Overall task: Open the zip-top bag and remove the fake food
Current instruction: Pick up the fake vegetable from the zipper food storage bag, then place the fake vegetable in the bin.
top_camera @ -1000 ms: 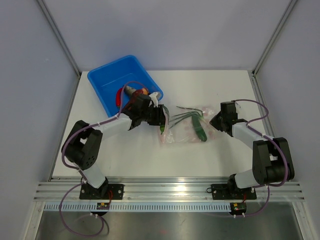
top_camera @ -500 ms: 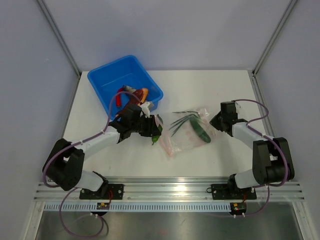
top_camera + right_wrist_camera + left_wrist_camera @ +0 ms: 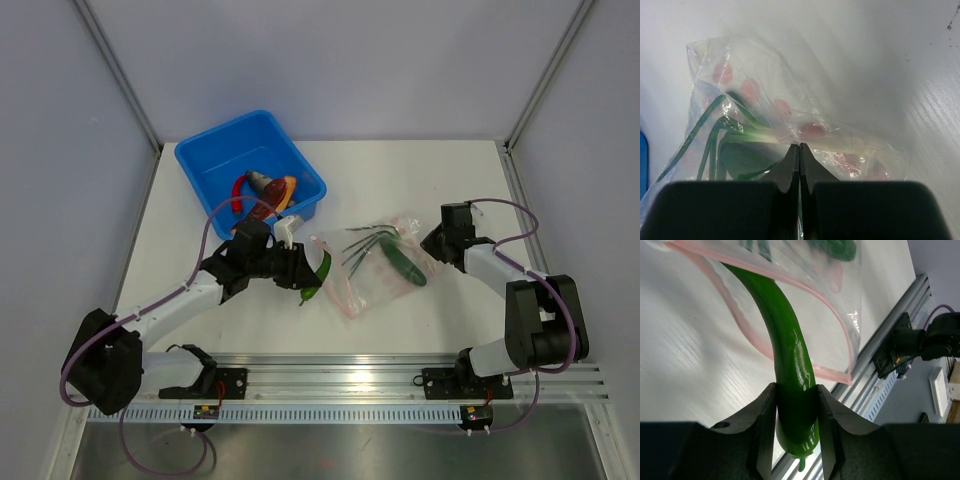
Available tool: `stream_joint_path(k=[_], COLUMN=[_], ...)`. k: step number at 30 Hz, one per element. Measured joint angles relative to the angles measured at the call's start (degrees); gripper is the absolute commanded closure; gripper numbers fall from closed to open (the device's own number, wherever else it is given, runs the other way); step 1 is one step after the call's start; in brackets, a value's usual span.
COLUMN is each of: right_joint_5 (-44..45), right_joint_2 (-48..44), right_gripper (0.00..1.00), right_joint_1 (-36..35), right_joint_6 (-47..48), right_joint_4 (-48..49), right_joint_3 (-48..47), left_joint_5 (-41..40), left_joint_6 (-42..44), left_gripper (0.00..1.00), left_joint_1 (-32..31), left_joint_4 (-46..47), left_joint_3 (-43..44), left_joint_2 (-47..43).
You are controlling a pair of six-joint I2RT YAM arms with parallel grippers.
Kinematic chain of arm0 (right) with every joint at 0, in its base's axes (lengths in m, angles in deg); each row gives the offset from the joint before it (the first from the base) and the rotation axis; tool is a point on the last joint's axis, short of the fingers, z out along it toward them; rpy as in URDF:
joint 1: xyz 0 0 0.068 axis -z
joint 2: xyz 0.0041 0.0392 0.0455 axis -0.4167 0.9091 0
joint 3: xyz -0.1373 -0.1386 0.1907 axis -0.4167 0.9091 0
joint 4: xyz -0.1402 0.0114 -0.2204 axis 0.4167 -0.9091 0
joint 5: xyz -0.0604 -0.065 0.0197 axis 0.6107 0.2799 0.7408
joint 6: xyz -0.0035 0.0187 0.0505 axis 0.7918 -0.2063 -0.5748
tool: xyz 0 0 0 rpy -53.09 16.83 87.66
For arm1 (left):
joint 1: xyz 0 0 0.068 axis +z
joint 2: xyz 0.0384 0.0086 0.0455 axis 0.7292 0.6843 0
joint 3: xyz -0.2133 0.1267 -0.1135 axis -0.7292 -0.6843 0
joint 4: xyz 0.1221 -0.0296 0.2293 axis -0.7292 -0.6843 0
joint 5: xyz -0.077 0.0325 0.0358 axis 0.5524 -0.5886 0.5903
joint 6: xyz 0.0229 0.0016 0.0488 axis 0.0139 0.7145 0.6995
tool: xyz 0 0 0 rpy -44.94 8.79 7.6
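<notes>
White tabletop [image 3: 450,170] and grey walls framed your workspace. Your left gripper [image 3: 792,410] had its fingers clamped on a green pepper [image 3: 785,340]. The pepper's far end seemed to lie in the mouth of the zip-top bag [image 3: 352,290], mid-table. Your right gripper [image 3: 800,150] pinched the bag's far edge. Dragging the pepper could have pulled the bag from that thin pinch. Other fake food [image 3: 262,188] lay in the blue tub [image 3: 215,170].

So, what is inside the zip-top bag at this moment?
Inside the zip-top bag lie a dark green cucumber-like piece and thin green stalks. The green pepper in the left gripper has its far end in the bag's mouth. Crinkled plastic may hide smaller pieces.
</notes>
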Motion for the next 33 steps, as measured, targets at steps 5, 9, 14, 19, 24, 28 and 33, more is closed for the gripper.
stream_joint_path(k=[5, 9, 14, 19, 24, 28, 33], right_joint_5=[-0.2, -0.3, 0.2, 1.5, 2.5, 2.6, 2.5], right_joint_2=[0.0, 0.0, 0.0, 0.0, 0.0, 0.0, 0.0], right_gripper=[1.0, 1.0, 1.0, 1.0, 1.0, 1.0, 1.0], right_joint_1=[0.0, 0.0, 0.0, 0.0, 0.0, 0.0, 0.0], right_joint_6=[-0.3, -0.6, -1.4, -2.7, -3.6, -3.7, -3.6], right_joint_4=[0.1, 0.1, 0.1, 0.1, 0.1, 0.1, 0.1], right_joint_3=[0.0, 0.0, 0.0, 0.0, 0.0, 0.0, 0.0], left_joint_5=[4.1, 5.5, 4.9, 1.6, -6.4, -13.3, -21.5], left_joint_6=[0.7, 1.9, 2.3, 2.7, 2.8, 1.9, 1.0], left_gripper=[0.72, 0.73, 0.72, 0.71, 0.71, 0.72, 0.71], left_joint_1=[-0.3, -1.0, -1.2, -1.2, -1.3, -1.3, -1.3], left_joint_4=[0.3, 0.3, -0.3, -3.3, -8.2, -12.1, -14.8], left_joint_3=[-0.6, -0.6, -1.5, -2.7, -2.7, -2.0, 3.7], left_joint_2=[1.8, 7.7, 7.0, -1.9, -8.4, -11.5, -11.7])
